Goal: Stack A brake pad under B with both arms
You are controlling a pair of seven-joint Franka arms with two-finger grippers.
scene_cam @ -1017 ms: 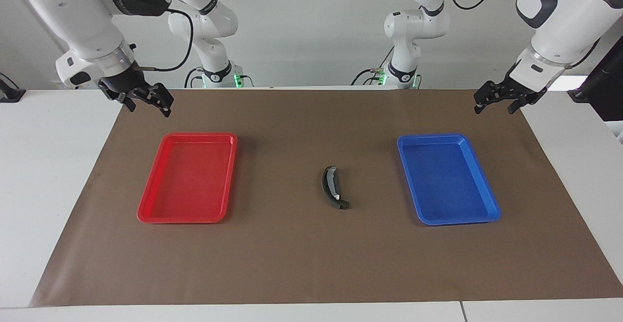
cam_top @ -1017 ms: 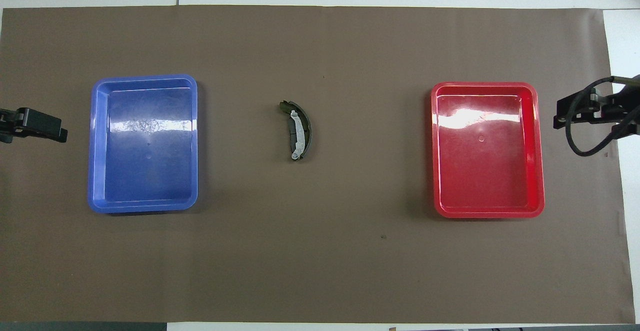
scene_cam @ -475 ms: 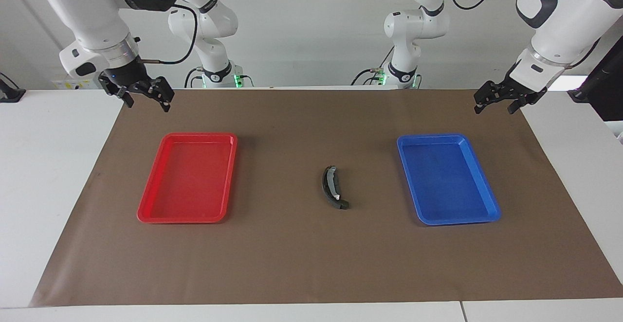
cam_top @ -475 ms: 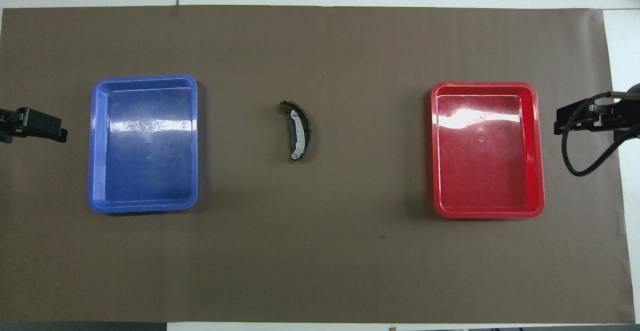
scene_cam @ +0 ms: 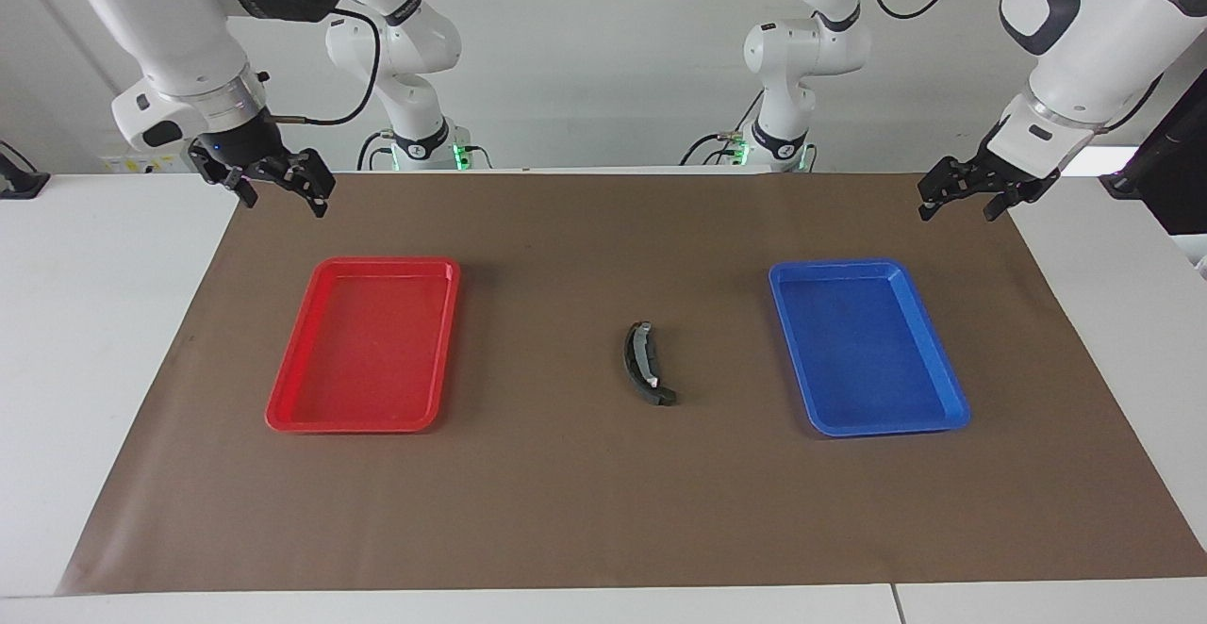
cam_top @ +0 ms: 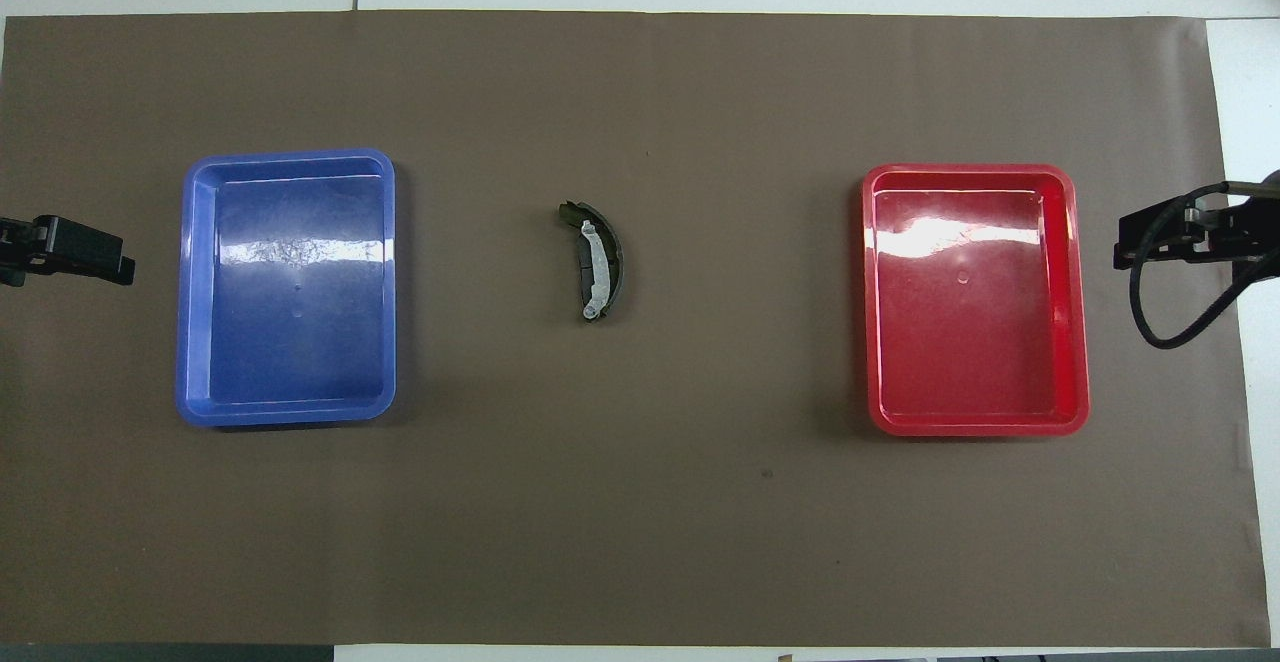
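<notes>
- Across the desk, facing view: B [scene_cam: 641,360] lies on the brown mat [scene_cam: 603,511], between the red tray [scene_cam: 283,412] and the blue tray [scene_cam: 952,412], touching neither.
- Long axis of B runs from nearer the robots to farther from them, a little slanted. Its bow bulges toward the right arm's end, and its lighter inner face turns toward the left arm's end.
- A short dark bit projects at the end of B farther from the robots. Whether this is the A brake pad lying beneath cannot be told; no separate short pad shows elsewhere on the mat.
- Left gripper [scene_cam: 960,207] hangs over the mat's edge at the left arm's end, fingers apart, holding nothing.
- Right gripper [scene_cam: 285,200] hangs over the mat's edge at the right arm's end, fingers likewise apart and empty. Both are well apart from B.
- Overhead view: B [cam_top: 612,260] shows as one crescent, with a pale strip along its inner curve. It sits somewhat closer to the blue tray [cam_top: 188,292] than to the red tray [cam_top: 1078,292].
- Left gripper [cam_top: 90,247] and right gripper [cam_top: 1150,232] enter only at the two ends of the mat, level with B.
- Judgement: B lies straight inward from either gripper, past a tray. The left arm is the slightly nearer, and a grasp across the short width looks the natural one.
</notes>
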